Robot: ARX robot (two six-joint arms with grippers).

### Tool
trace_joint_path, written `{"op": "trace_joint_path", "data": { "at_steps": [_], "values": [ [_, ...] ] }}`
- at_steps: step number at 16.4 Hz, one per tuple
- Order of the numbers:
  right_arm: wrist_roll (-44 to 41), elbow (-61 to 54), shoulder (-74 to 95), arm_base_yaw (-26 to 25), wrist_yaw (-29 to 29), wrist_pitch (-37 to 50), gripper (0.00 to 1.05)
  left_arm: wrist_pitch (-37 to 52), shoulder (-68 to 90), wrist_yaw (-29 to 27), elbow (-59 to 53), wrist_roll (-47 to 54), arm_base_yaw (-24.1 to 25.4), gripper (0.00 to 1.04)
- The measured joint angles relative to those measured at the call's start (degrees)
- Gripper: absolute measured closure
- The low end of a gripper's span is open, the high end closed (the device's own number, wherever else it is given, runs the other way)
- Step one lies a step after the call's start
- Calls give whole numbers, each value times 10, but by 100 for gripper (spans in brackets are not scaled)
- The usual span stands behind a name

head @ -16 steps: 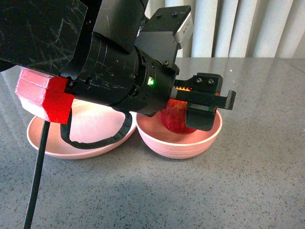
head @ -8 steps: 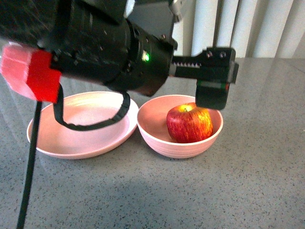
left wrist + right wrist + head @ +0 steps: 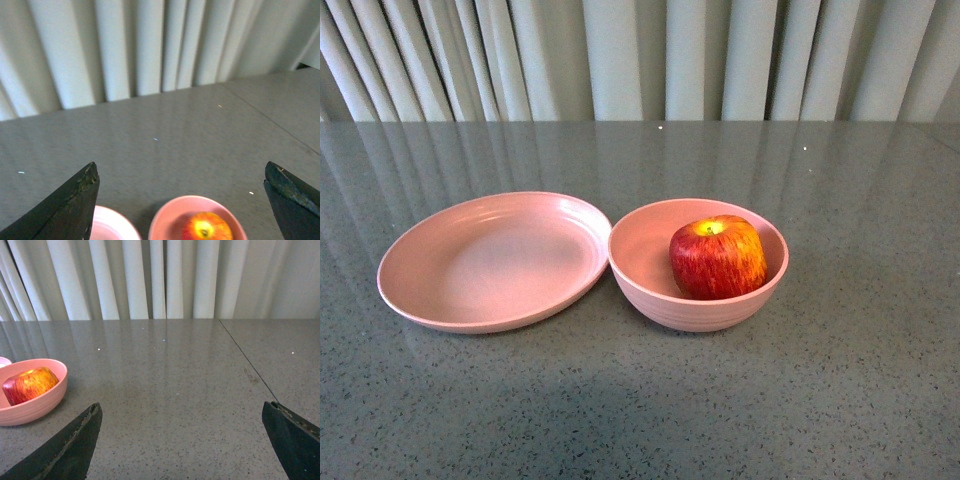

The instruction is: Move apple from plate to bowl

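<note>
Both grippers, left gripper (image 3: 180,200) and right gripper (image 3: 181,440), stand with jaws spread wide and empty above the table (image 3: 860,380), while the apple (image 3: 718,256) sits inside the bowl (image 3: 660,300) beside the bare plate (image 3: 485,262), so the transfer looks complete and nothing remains but parking the arms.

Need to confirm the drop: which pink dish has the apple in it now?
The deeper bowl holds the apple; the shallow plate beside it holds nothing.
</note>
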Motion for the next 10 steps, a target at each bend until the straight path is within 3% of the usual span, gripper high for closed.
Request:
{"op": "trace_joint_path", "data": {
  "at_steps": [1, 2, 4, 8, 9, 10],
  "values": [
    [0, 0, 0, 0, 0, 0, 7, 49, -47, -105, -46, 11, 9, 20],
    [0, 0, 0, 0, 0, 0, 7, 30, -111, -160, -100, 18, 37, 31],
    [0, 0, 0, 0, 0, 0, 7, 39, -212, -159, -195, 20, 113, 50],
    [0, 0, 0, 0, 0, 0, 7, 70, -294, -89, -321, 21, 164, 96],
    [0, 0, 0, 0, 0, 0, 7, 73, -310, -81, -339, 20, 175, 104],
    [0, 0, 0, 0, 0, 0, 7, 78, -333, -71, -357, 21, 188, 103]
  ]
}}
